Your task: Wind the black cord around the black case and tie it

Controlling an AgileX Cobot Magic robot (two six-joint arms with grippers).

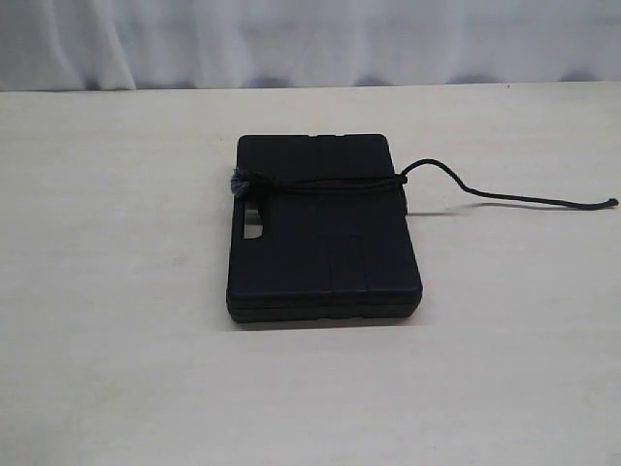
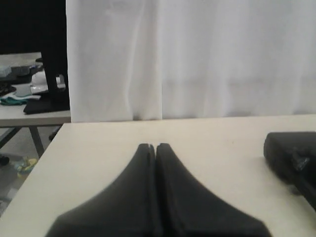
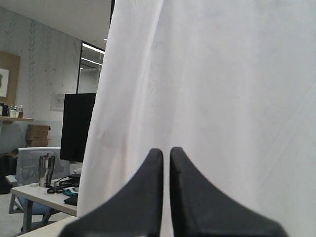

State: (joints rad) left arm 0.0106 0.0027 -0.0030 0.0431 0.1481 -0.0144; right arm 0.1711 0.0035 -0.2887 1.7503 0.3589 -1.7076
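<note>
The black case (image 1: 325,228) lies flat in the middle of the pale table, its handle cutout at its left edge. The black cord (image 1: 330,181) runs across the case's far part, with its fuzzy grey knot (image 1: 238,183) at the left edge. The cord's free end trails right over the table to a small knotted tip (image 1: 612,202). Neither gripper shows in the exterior view. My left gripper (image 2: 155,146) is shut and empty above the table, with a corner of the case (image 2: 291,153) off to one side. My right gripper (image 3: 166,150) is shut, empty, and faces the white curtain.
A white curtain (image 1: 310,39) hangs behind the table's far edge. In the left wrist view the table's side edge (image 2: 37,163) drops off toward another desk with clutter (image 2: 29,94). The right wrist view shows a dark monitor (image 3: 76,126) and a desk beyond the curtain.
</note>
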